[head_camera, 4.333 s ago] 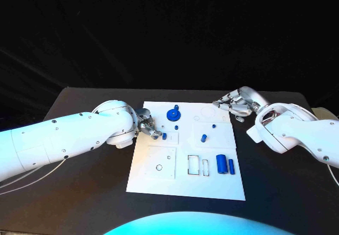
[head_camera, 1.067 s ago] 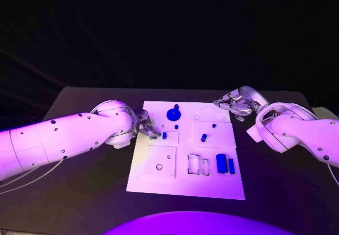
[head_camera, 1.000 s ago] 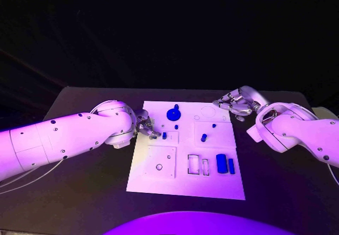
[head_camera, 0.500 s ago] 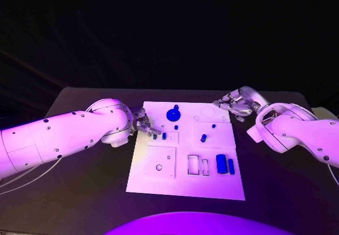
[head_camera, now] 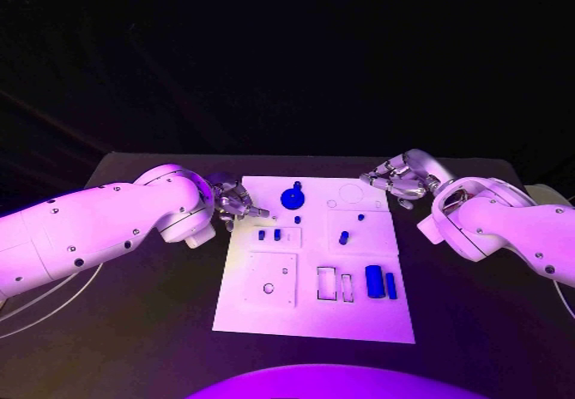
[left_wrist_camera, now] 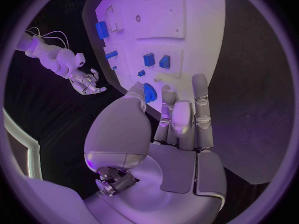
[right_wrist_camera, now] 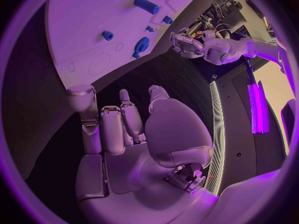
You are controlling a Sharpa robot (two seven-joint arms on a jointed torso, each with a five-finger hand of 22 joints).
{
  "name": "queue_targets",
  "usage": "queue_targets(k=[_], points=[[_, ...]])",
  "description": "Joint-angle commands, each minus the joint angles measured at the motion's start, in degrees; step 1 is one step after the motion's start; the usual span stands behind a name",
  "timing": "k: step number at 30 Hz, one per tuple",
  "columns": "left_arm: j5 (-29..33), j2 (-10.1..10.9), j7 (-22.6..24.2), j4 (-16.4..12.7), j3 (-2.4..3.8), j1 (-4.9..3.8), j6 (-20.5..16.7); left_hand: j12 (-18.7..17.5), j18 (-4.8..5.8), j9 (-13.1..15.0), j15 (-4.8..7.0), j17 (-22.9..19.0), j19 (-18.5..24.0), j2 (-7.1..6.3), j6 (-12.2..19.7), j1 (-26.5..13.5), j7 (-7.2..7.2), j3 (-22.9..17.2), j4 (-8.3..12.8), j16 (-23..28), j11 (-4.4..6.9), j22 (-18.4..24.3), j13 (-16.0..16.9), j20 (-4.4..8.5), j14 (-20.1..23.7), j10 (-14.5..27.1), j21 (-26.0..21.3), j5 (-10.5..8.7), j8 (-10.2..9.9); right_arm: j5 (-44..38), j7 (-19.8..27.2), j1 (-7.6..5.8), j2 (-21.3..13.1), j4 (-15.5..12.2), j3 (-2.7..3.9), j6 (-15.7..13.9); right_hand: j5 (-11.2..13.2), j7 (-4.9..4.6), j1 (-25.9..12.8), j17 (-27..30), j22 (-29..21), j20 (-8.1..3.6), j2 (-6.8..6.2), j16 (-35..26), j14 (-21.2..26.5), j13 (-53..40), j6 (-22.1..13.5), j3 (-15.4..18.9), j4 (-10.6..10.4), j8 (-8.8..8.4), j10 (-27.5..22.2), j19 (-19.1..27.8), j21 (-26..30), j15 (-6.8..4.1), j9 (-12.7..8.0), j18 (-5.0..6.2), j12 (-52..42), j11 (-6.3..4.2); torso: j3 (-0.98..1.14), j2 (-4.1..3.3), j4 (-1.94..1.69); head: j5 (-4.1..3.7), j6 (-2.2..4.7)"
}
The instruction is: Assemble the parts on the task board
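Observation:
The white task board lies in the middle of the black table. On it stand a round blue piece, two small blue pegs side by side, a peg further right, and two blue cylinders near the front right. My left hand hovers at the board's far left edge, fingers straight, holding nothing; the left wrist view shows its fingers over the board, near the two pegs. My right hand is off the board's far right corner, empty.
Several empty slots, rectangular and round, mark the board's near half. Bare black table surrounds the board on both sides. My white forearms reach in from either side.
My left hand has let go of a small peg, now standing beside the other one, and has drawn back to the far left. My right hand has stayed put.

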State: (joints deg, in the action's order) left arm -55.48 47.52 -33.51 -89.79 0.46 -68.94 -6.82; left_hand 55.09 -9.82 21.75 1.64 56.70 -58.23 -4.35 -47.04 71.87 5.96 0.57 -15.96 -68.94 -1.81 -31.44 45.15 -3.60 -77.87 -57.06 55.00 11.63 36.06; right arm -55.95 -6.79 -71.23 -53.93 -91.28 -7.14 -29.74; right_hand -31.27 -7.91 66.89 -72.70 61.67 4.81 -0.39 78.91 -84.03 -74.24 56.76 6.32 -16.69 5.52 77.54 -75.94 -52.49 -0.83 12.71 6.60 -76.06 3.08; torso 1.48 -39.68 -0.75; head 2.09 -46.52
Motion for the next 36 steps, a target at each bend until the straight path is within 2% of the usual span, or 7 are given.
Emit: queue_targets(k=[1, 3, 5, 9, 15, 24, 36], points=[[-2.66, -0.79, 9.14, -0.69, -0.62, -0.01, -6.74, -2.39, -0.73, -1.22, -0.10, -3.00, -0.14, 0.47, 1.31, 8.08, 0.67, -3.44, 2.42, 2.40, -0.47, 1.15, -2.62, -0.65, 1.02, 2.24, -1.59, 0.16, -0.99, 0.42, 1.10, 0.03, 0.14, 0.04, 0.01, 0.10, -0.27, 0.10, -0.41, 0.14, -0.49, -0.01, 0.15, -0.32, -2.14, 0.33, -0.33, 0.30, 0.09, 0.29, -0.69, 0.67, 0.71, -0.40, 0.05, 0.93, 0.41, 0.01, 0.03, -0.03, 0.06, -0.20, 0.74], [-7.77, -1.57, 12.50, -1.02, -1.24, 0.19, -9.43, -4.98, -0.79, -3.51, -0.40, -3.91, -0.87, -1.01, 0.39, 14.12, 1.14, -7.75, 2.97, 3.31, -0.97, 2.02, -5.88, -0.78, 0.97, 2.42, -2.73, 0.10, -2.76, 0.53, 1.23, 0.04, 0.19, 0.08, 0.01, 0.03, -0.33, 0.09, -0.26, 0.14, -0.55, 0.01, 0.21, -0.35, -2.12, 0.48, -0.34, 0.30, 0.16, 0.30, -0.85, 0.73, 0.83, -0.38, 0.06, 0.93, 0.55, 0.02, -0.04, -0.08, -0.03, -0.62, 1.07], [-12.10, -2.34, 15.69, -1.03, -1.68, 0.47, -11.71, -8.41, -0.74, -5.06, -0.51, -5.27, -0.91, -2.16, 0.50, 16.08, 1.29, -9.99, 2.54, 4.45, -0.82, 2.34, -8.83, -0.86, 1.58, 3.65, -3.21, 0.17, -4.46, 0.60, 1.34, 0.05, 0.24, 0.12, 0.01, -0.01, -0.34, 0.09, -0.20, 0.11, -0.62, 0.01, 0.23, -0.33, -2.13, 0.58, -0.34, 0.30, 0.19, 0.31, -0.96, 0.78, 0.95, -0.38, 0.06, 0.95, 0.65, 0.02, -0.05, -0.08, 0.02, -0.82, 1.31], [-19.22, -3.91, 20.48, -0.17, -2.26, 0.87, -14.11, -16.92, -0.72, -9.10, -1.09, -8.38, -0.71, -5.59, -0.24, 17.76, 1.66, -14.80, 0.24, 7.03, -1.17, 2.90, -17.48, -1.20, 3.06, 2.91, -4.13, -0.08, -8.94, 0.70, 1.47, 0.07, 0.25, 0.14, 0.01, -0.04, -0.36, 0.09, -0.13, 0.12, -0.66, 0.02, 0.25, -0.36, -2.12, 0.61, -0.31, 0.30, 0.21, 0.33, -1.00, 0.82, 1.03, -0.37, 0.07, 0.96, 0.69, 0.03, 0.00, 0.00, 0.09, -0.87, 1.41], [-29.19, -5.76, 22.17, 0.91, -2.88, 1.14, -11.34, -21.00, -0.74, -11.51, -1.17, -8.49, -1.03, -8.09, -1.76, 16.70, 1.17, -16.28, -0.40, 6.86, -1.65, 2.96, -22.04, -1.41, 2.70, 3.61, -4.16, -0.07, -11.82, 0.76, 1.53, 0.10, 0.19, 0.07, 0.01, -0.10, -0.36, 0.09, -0.13, 0.12, -0.66, 0.02, 0.25, -0.36, -2.12, 0.61, -0.31, 0.30, 0.21, 0.33, -1.00, 0.82, 1.03, -0.37, 0.07, 0.96, 0.69, 0.03, 0.03, -0.09, 0.05, -1.10, 1.63], [-34.55, -8.55, 21.59, 2.57, -3.21, 1.31, -8.43, -25.42, -0.77, -14.59, -1.18, -1.81, -2.69, -9.11, -5.60, 15.79, 0.84, -19.43, 0.03, 0.17, -1.84, 1.62, -28.39, -1.34, -1.28, 1.65, -1.74, -0.13, -16.07, 0.79, 1.53, 0.11, 0.29, -0.02, 0.01, -0.10, -0.36, 0.09, -0.13, 0.12, -0.66, 0.02, 0.25, -0.36, -2.12, 0.61, -0.31, 0.30, 0.21, 0.33, -1.00, 0.82, 1.03, -0.37, 0.07, 0.96, 0.69, 0.03, -0.01, -0.16, 0.11, -1.09, 1.73], [-35.15, -11.58, 20.26, 6.03, -3.24, 1.35, -2.70, -28.90, -0.47, -15.71, -1.54, 1.80, -3.96, -9.34, -7.33, 14.96, 0.76, -20.37, 0.31, -3.87, -2.37, -1.33, -31.97, -1.65, -3.31, 1.87, 1.52, -0.14, -18.20, 0.79, 1.50, 0.11, 0.56, -0.02, 0.01, -0.11, -0.38, 0.10, -0.05, -0.02, -0.52, 0.02, 0.28, -0.28, -2.15, 0.59, -0.29, 0.31, 0.23, 0.36, -1.00, 0.75, 0.87, -0.37, 0.08, 0.92, 0.67, 0.02, -0.02, -0.12, 0.10, -1.10, 1.58]])
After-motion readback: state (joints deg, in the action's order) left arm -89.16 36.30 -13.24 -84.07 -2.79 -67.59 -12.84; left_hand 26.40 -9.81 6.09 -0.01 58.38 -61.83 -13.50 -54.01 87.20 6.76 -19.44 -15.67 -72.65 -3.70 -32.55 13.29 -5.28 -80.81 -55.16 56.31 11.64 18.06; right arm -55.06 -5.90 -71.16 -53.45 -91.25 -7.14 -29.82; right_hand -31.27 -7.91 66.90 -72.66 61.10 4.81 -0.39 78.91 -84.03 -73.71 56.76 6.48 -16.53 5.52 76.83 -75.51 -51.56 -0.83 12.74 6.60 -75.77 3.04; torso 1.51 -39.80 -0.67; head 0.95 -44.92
